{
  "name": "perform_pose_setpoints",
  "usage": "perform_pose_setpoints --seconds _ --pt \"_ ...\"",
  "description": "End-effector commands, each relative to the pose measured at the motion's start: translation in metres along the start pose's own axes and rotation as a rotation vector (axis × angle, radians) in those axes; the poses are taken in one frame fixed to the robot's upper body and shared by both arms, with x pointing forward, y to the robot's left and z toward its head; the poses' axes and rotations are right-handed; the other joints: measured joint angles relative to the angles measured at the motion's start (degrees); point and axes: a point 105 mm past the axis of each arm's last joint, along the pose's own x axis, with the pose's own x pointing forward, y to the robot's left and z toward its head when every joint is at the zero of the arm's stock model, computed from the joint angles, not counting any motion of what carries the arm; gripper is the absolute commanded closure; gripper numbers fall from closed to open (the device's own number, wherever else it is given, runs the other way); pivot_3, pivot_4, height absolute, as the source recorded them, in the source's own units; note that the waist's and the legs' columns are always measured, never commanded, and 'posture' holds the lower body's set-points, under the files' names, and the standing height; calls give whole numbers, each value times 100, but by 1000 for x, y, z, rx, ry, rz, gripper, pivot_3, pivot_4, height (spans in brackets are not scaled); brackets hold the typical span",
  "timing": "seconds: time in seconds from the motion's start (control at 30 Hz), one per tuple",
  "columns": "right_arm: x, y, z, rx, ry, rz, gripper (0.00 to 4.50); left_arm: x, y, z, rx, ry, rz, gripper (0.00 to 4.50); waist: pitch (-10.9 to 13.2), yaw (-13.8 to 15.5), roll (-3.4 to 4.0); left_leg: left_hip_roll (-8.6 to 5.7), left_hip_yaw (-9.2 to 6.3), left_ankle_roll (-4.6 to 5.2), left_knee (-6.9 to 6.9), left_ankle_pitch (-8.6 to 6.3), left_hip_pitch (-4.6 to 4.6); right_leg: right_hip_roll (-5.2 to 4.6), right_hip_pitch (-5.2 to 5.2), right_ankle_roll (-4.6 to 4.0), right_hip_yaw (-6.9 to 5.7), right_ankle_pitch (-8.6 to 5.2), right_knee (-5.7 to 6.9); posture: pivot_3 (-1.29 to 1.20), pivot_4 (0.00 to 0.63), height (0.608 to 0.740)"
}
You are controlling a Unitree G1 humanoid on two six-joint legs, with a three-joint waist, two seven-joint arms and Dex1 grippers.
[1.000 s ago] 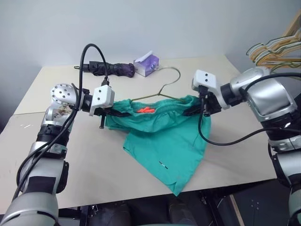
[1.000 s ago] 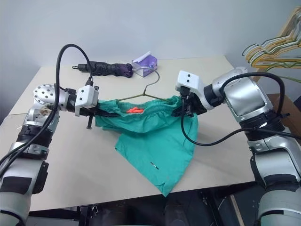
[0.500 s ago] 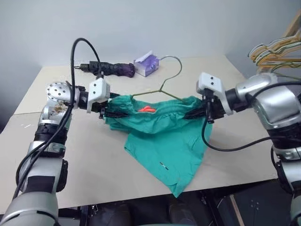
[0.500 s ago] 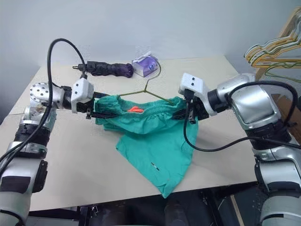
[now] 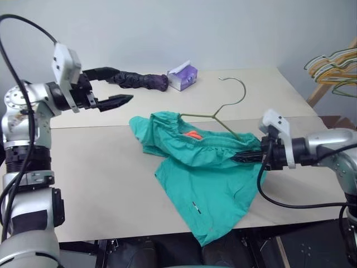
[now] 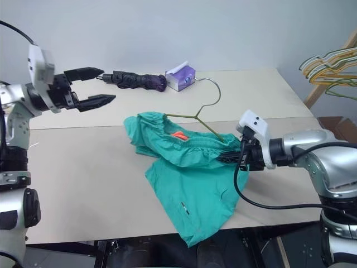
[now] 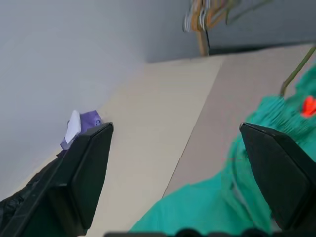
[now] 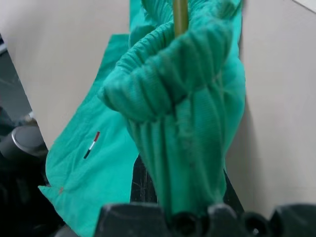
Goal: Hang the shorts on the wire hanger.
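The teal shorts (image 5: 203, 173) hang from my right gripper over the table (image 5: 95, 167), with one leg hanging over the front edge. The wire hanger (image 5: 215, 116) sits with its lower part tucked into the waistband and its hook (image 5: 235, 85) pointing to the back of the table. My right gripper (image 5: 246, 157) is shut on the bunched right end of the waistband (image 8: 182, 94), where the hanger wire (image 8: 180, 12) runs into the cloth. My left gripper (image 6: 109, 84) hangs open and empty, raised above the table's left side, well clear of the shorts (image 7: 217, 217).
A folded dark umbrella (image 5: 138, 80) and a purple tissue box (image 5: 183, 76) lie at the back of the table, just beyond my left gripper. A bunch of coloured hangers on a wooden rack (image 5: 332, 62) stands off the table to the right.
My left gripper let go of the waistband, opened, and rose up and to the left. The left side of the shorts dropped onto the table. My right gripper pulled back to the right, still holding.
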Motion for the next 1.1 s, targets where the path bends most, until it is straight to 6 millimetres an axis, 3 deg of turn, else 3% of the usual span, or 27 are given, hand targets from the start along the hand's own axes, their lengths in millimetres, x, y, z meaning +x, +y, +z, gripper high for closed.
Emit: perform_pose_setpoints --seconds 0.03,0.33,0.63,0.8,1.1 --pt "-13 1 2 29 -56 -91 4500 2 -8 27 -56 -104 6 66 2 37 -3 1 -1 0 0 0 1 1 2 0 0 0 -1 -39 101 740" --pt "-26 -18 -27 239 -85 -415 4500 34 -57 61 -190 -285 -154 66 3 107 -5 0 2 0 -1 0 5 1 8 0 1 0 -5 -97 97 740" --pt "-55 -27 -52 361 -105 -641 4500 54 -89 72 -271 -371 -299 66 2 -55 -4 -1 4 0 -1 0 6 2 10 0 3 0 -11 -176 79 740" --pt "-81 -39 -62 425 -135 -793 4500 67 -94 71 -293 -396 -359 66 -3 -226 3 -1 3 0 -1 0 8 4 13 -1 4 0 -12 -251 63 740" --pt "-137 -54 -83 559 -160 -1090 4500 78 -91 69 -282 -418 -405 66 -26 -783 39 -3 4 0 -1 0 4 2 17 0 8 -1 -19 -317 46 740"
